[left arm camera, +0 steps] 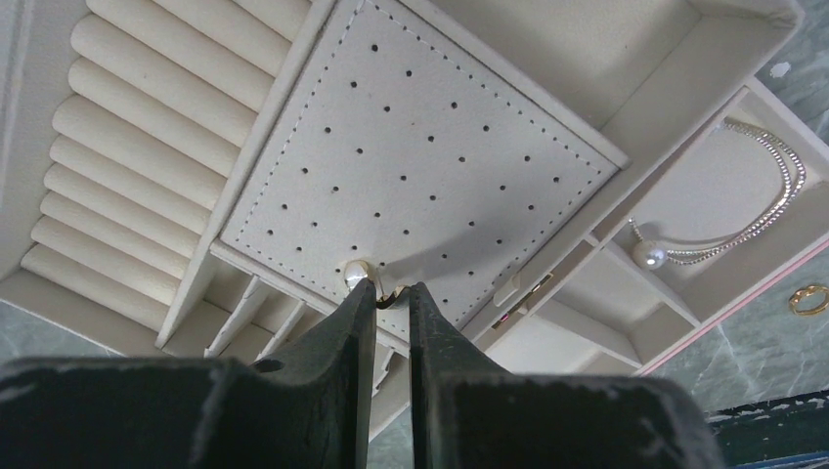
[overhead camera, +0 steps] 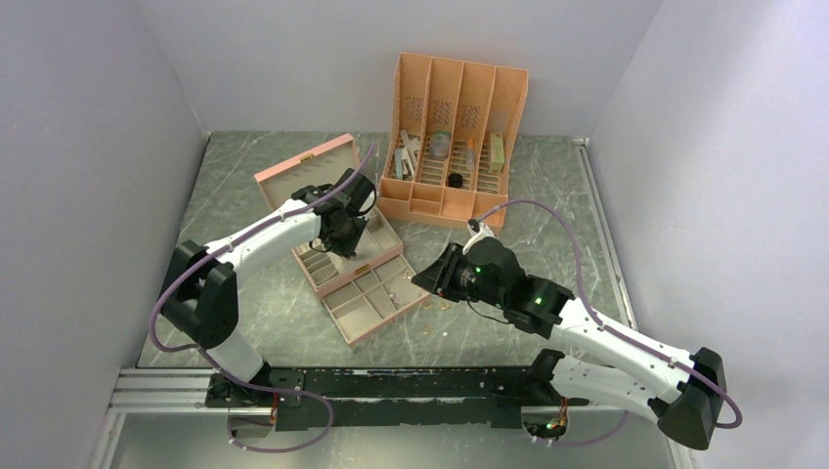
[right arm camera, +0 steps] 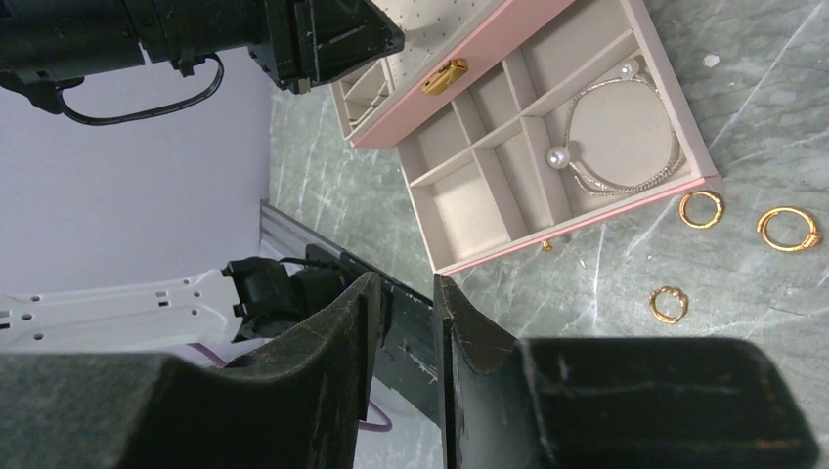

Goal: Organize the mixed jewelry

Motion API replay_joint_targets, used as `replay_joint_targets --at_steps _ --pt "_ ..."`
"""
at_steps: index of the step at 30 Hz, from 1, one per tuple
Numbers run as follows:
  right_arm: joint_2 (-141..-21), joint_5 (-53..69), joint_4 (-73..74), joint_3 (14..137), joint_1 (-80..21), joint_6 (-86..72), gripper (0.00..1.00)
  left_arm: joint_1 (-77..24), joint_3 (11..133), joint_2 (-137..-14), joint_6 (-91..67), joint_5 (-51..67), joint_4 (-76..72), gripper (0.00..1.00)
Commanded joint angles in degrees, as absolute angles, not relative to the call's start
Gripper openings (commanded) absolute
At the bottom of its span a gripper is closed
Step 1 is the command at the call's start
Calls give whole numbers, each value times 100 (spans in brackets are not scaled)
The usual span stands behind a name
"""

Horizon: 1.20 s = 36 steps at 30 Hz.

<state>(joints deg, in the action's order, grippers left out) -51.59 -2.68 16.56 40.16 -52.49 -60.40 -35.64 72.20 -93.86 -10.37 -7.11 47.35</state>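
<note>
Grey marble table [overhead camera: 244, 322], walled on three sides. Orange slotted organizer [overhead camera: 459, 88] stands at the far edge, about centre, with grey and black bits in its slots. Pink jewelry box [overhead camera: 303, 166] sits left of centre, lid open toward the far-left corner, and its compartmented tray [overhead camera: 367, 303] is pulled out toward the near edge. Left gripper [overhead camera: 344, 244] is down over the box's perforated earring pad [left arm camera: 420, 147], beside the ring rolls. Its jaws are almost pressed together, pinching the gold part of a pearl stud [left arm camera: 357, 272] at the tips, with the pearl against the pad's near edge. Right gripper [right arm camera: 403, 283] hovers over the table middle, just right of the tray, jaws slightly spread with nothing between them. A silver chain [right arm camera: 631, 186] with two pearls lies in the tray's corner compartment. Three gold rings [right arm camera: 701, 208] [right arm camera: 787, 228] [right arm camera: 668, 304] lie loose on the table just outside the tray's pink wall, close to each other but not touching. A gold speck [right arm camera: 545, 244] sits against that wall; too small to tell what type.
</note>
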Motion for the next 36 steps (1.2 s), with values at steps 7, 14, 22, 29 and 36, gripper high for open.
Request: replay_joint_targets --at_steps 7,14,22,29,36 --pt "-5194 -220 1485 4062 -5221 -6058 31 -3587 7166 -9163 -1075 -647 4811 5" --pt "-5177 -229 1485 4043 -5221 -6078 31 -3588 7175 -9264 -1049 -504 4732 5" --pt "-5150 -251 1500 4017 -5221 -6084 31 -3589 7291 -9342 -1028 -481 4719 5" --pt "-5137 -247 1494 3993 -5220 -6091 31 -3585 7343 -9393 -995 -633 4755 5" --pt "-5100 -263 1502 3978 -5220 -6100 31 -3590 7382 -9471 -976 -663 4720 5"
